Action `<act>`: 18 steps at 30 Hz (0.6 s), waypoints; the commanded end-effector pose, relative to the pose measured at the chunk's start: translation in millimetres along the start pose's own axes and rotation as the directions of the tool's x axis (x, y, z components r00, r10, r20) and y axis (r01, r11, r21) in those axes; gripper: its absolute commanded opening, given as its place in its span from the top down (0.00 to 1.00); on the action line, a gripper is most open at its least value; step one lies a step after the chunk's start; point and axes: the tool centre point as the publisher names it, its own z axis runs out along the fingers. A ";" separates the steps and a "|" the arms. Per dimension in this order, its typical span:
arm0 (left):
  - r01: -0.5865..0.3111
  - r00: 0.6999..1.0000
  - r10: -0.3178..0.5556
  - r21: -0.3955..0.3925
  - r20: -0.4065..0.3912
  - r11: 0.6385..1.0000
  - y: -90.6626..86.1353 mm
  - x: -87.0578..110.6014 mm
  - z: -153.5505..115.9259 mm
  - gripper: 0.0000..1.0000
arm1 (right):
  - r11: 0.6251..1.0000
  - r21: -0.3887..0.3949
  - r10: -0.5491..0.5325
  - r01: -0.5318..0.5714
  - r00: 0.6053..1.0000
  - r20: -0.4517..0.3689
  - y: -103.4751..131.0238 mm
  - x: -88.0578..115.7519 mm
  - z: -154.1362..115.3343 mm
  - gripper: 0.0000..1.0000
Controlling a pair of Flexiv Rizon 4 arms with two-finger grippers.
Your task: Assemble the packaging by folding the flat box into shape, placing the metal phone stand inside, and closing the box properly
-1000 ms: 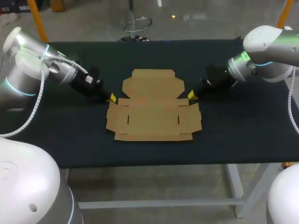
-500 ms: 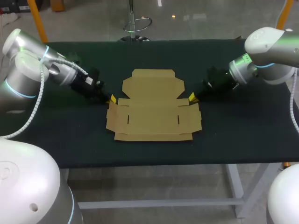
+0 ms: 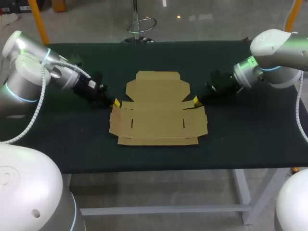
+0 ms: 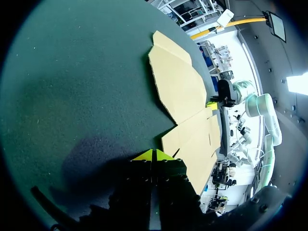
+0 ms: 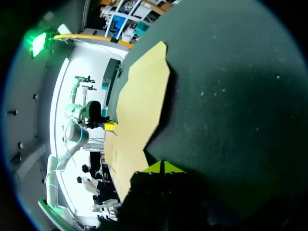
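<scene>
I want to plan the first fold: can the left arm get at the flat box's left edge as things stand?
Probably yes. The left gripper sits right at the left edge of the cardboard box, and nothing lies between them.

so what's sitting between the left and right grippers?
Only the flat box; left gripper and right gripper sit at its side notches. The head view shows it.

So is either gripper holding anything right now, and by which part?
Nothing is held. The left gripper and the right gripper are both shut with nothing between their tips, each beside an edge of the flat box.
</scene>
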 end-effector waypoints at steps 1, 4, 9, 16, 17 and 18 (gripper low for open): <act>-0.003 1.000 0.003 0.005 0.005 1.000 3.2 3.7 -1.9 1.00 | 1.000 -0.003 -0.006 0.006 1.000 -0.003 -0.7 1.2 1.7 1.00; -0.006 1.000 0.006 0.005 0.005 1.000 4.4 4.0 -1.5 1.00 | 1.000 -0.003 -0.008 0.008 1.000 -0.004 -1.1 3.3 3.5 1.00; -0.007 1.000 0.007 0.009 -0.002 1.000 6.5 2.3 -2.6 1.00 | 1.000 -0.005 -0.008 0.008 1.000 -0.001 -1.6 4.6 5.0 1.00; -0.001 1.000 0.001 0.026 0.003 1.000 10.3 1.4 -3.6 1.00 | 1.000 -0.013 -0.001 0.001 1.000 0.009 -1.2 6.5 5.9 1.00; 0.000 1.000 0.000 0.027 0.003 1.000 10.7 0.8 -3.9 1.00 | 1.000 -0.015 0.001 -0.001 1.000 0.008 -1.1 6.5 5.7 1.00; 0.002 1.000 -0.002 0.028 0.001 1.000 10.7 0.5 -3.8 1.00 | 1.000 -0.019 0.008 -0.007 1.000 0.011 -1.0 6.4 5.5 1.00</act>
